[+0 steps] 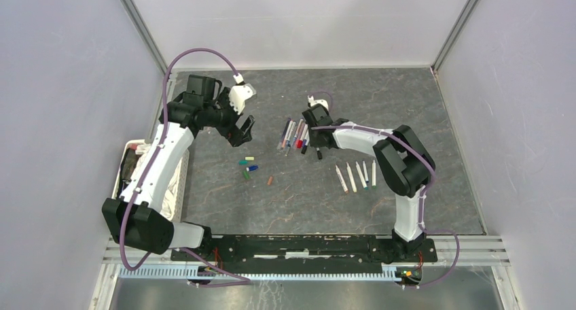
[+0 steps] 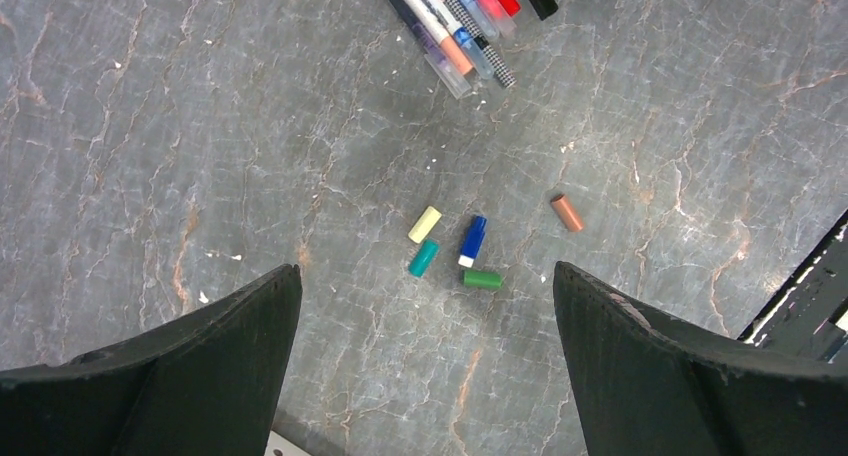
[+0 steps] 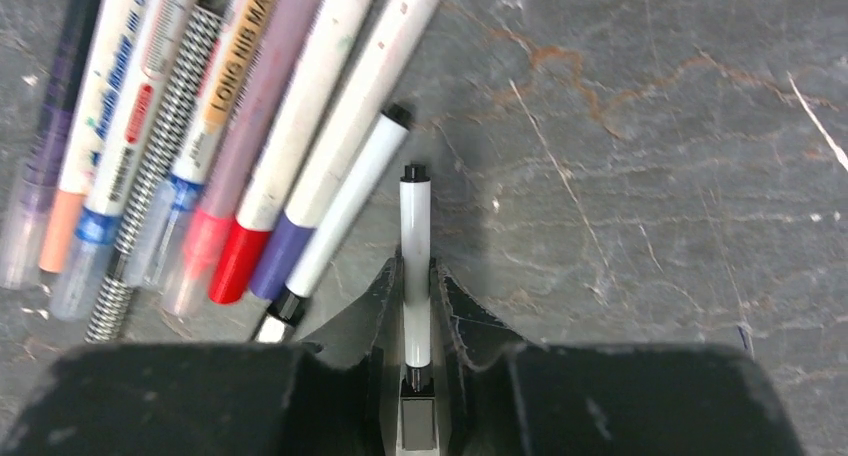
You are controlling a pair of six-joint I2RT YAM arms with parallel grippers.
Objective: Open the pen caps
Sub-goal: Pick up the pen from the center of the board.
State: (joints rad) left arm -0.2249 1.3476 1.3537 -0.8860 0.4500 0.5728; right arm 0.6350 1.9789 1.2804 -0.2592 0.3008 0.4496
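Right now the right claw (image 3: 417, 301) is closed on a thin white pen (image 3: 416, 226) with black ends. Its two fingers (image 3: 375, 311) press the barrel from either side near the pen's lower end, and the rest of the pen points straight up the right wrist view. Whether this pen is lifted or lies on the grey stone-patterned table (image 1: 407, 119) I cannot tell.

Filling the upper left of that view, a bunch of capped pens (image 3: 250, 126) lies side by side, with red, purple, orange, blue and clear ends toward the lower left. The nearest of them, a slim white one, lies just beside the held pen. In the overhead view the bunch sits near the middle of the table, with the right claw at its right side. A row of five pens (image 1: 355, 176) lies right of centre, well apart from the bunch, near the right arm's elbow.

The left claw (image 2: 428, 276) stands wide open and holds nothing, its dark fingers (image 2: 200, 366) in the lower corners of the left wrist view. Between them, on the table, lie five loose pen caps (image 2: 472, 241): yellow, teal, blue and green close together, and a brown one a little apart to the right. A white basket (image 1: 183, 187) sits at the left edge of the overhead view, under the left arm.
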